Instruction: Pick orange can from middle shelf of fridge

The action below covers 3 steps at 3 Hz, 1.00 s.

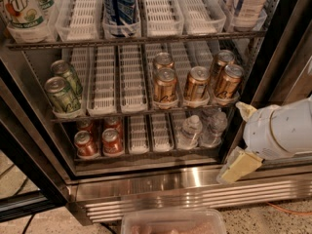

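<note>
**Gripper hanging open outside the fridge, right of the orange cans**

Five copper-coloured cans are sitting on the right half of the middle shelf (132, 84) of the fridge (146, 180), in three lanes. The orange can (228, 81) at the front of the rightmost lane is standing nearest the arm, with another just behind it. One can is occupying the next lane and two more the lane left of that. Two green cans (62, 94) are standing at the far left of the same shelf, and bare white slotted trays are lying between them and the orange group.

Above, a blue cola bottle (119, 4) and a large lemon-lime bottle (22, 6) are standing on the top tier. Below, red cans (111, 141) are sitting at the left and small water bottles (189, 130) at the right. A clear plastic tub (173, 221) is resting on the floor in front.

The gripper (242, 138) is hovering at the lower right, beside the dark door frame (278, 43) and below the level of the orange cans. Its two cream fingers (239, 165) are standing well apart, holding nothing and touching nothing. Nothing is lying between them and the rightmost can.
</note>
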Each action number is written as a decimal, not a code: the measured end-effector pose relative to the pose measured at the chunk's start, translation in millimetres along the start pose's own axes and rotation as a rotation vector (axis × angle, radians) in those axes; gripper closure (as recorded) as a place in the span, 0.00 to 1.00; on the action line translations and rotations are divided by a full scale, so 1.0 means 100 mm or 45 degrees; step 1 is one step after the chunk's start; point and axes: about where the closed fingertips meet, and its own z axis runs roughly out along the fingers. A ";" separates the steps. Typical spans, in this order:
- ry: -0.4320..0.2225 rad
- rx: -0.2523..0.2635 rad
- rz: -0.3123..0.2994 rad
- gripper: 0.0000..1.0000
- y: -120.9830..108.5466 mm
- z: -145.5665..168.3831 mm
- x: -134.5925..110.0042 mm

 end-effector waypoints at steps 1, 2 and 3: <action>-0.181 0.098 0.153 0.00 -0.06 0.17 -0.05; -0.347 0.215 0.263 0.00 -0.22 0.23 -0.19; -0.445 0.280 0.386 0.00 -0.39 0.25 -0.30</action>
